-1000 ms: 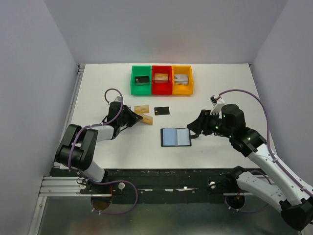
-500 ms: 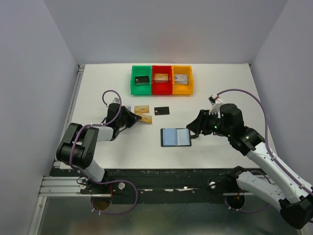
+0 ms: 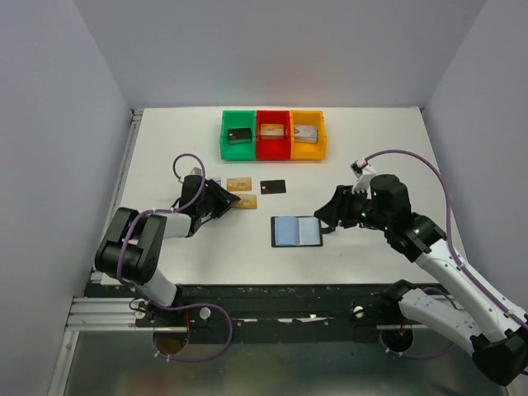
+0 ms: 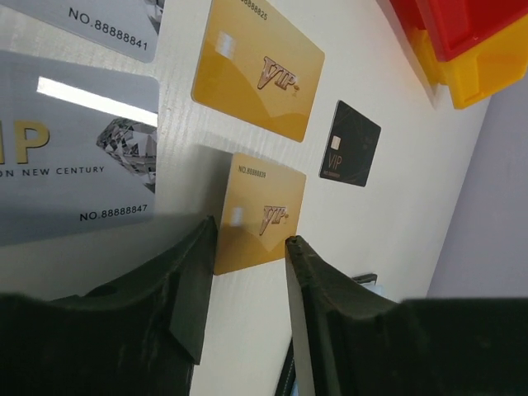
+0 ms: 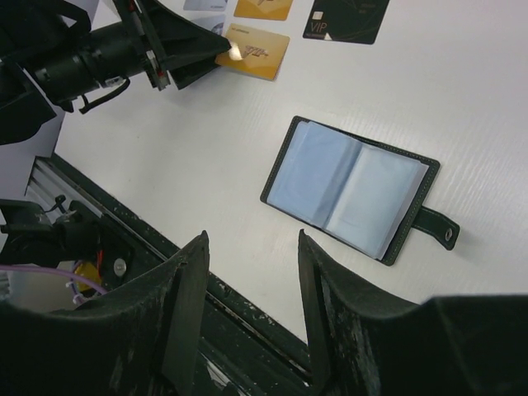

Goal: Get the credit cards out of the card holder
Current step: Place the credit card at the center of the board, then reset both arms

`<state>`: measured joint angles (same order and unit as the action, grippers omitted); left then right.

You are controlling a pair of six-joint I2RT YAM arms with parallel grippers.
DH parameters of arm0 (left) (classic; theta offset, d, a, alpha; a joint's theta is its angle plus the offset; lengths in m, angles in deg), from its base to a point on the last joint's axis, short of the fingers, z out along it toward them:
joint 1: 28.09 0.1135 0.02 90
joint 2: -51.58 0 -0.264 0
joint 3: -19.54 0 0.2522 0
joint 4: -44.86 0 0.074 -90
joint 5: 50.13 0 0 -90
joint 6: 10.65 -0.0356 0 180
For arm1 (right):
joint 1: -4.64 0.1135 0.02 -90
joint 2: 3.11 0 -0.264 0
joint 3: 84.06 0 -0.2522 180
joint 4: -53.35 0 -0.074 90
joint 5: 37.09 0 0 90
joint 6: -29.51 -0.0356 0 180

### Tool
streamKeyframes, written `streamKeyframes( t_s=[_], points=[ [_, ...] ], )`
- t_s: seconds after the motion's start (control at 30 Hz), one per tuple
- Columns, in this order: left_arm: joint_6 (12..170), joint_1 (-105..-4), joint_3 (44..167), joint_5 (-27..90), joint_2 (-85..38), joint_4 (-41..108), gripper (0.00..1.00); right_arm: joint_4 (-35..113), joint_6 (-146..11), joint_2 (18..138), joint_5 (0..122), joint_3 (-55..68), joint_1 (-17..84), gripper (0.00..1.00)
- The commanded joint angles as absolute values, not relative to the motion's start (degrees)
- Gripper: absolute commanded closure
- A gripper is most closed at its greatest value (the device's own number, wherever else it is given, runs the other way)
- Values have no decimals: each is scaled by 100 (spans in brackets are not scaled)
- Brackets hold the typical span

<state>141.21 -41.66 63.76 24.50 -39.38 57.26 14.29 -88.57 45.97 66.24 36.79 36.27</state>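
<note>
The card holder [image 3: 296, 231] lies open on the table, its blue-grey lining [image 5: 351, 188] up and its strap out to the right. My left gripper [image 4: 250, 239] is open, and a tan-gold credit card [image 4: 260, 213] lies flat on the table just past its fingertips. Beyond it lie a second tan-gold card [image 4: 257, 68], a black card [image 4: 350, 143] and two silver-grey cards [image 4: 74, 157]. In the top view the same cards [image 3: 246, 201] sit left of and behind the holder. My right gripper [image 5: 252, 235] is open, above the table near the holder's right side [image 3: 327, 216], holding nothing.
Green [image 3: 238, 134], red [image 3: 273, 134] and yellow [image 3: 306, 134] bins stand in a row at the back, each with cards inside. The table's near edge and black frame rail [image 5: 247, 322] run just below my right gripper. Grey walls close in both sides.
My left gripper has opened and let go of the tan-gold card, which now lies on the table. The right arm has barely moved.
</note>
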Motion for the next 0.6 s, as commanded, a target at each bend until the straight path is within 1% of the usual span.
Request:
streamKeyframes(
  t_s=[0.0, 0.13, 0.3, 0.37, 0.47, 0.5, 0.53, 0.57],
  points=[
    [13947, -4137, 6433, 2721, -3693, 5203, 47, 1418, -8730, 4602, 6680, 3647, 3636, 45],
    [13745, -4128, 6512, 2853, -3395, 4676, 39, 1418, -8730, 4620, 6645, 3656, 3628, 45],
    [13402, -4128, 6766, 3064, -3061, 3736, 34, 1418, -8721, 4638, 6627, 3700, 3628, 45],
    [13261, -4128, 6863, 3204, -2815, 3306, 30, 1436, -8721, 4611, 6592, 3744, 3628, 45],
    [12972, -4128, 6977, 3599, -2297, 2550, 27, 1419, -8651, 4585, 6540, 3814, 3628, 45],
    [12858, -4128, 7047, 3775, -2095, 2287, 23, 1401, -8642, 4576, 6496, 3840, 3628, 46],
    [12761, -4128, 7144, 3933, -1954, 2006, 21, 1392, -8607, 4568, 6452, 3867, 3628, 45],
    [12708, -4128, 7275, 4230, -1813, 1559, 17, 1357, -8589, 4533, 6382, 3884, 3628, 45]
  ],
)
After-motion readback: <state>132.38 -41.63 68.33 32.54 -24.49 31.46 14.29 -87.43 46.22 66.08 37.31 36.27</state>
